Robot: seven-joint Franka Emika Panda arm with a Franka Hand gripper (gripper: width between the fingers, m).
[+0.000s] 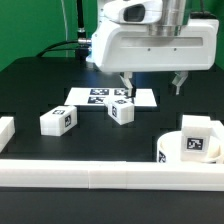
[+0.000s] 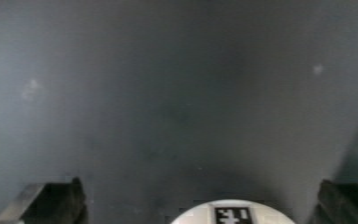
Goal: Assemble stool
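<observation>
1. Exterior view: you are looking at the gripper (image 1: 151, 83) hanging at 12 o'clock, above the marker board (image 1: 100, 97). Its jaws are spread wide and holding nothing.
2. One leg (image 1: 58, 120) is lying at 9 o'clock. A second leg (image 1: 122, 111) is sitting near centre, just at the board's 6 o'clock side.
3. The seat (image 1: 170, 150) is resting at 4 o'clock, with a third leg (image 1: 203, 125) on or against it; you cannot tell which.
4. A rail (image 1: 100, 172) is running along 6 o'clock.
5. Wrist view: the fingers (image 2: 55, 200) are standing far apart over bare table (image 2: 176, 90). The seat (image 2: 234, 212) is showing its tagged face between them, touching neither.
</observation>
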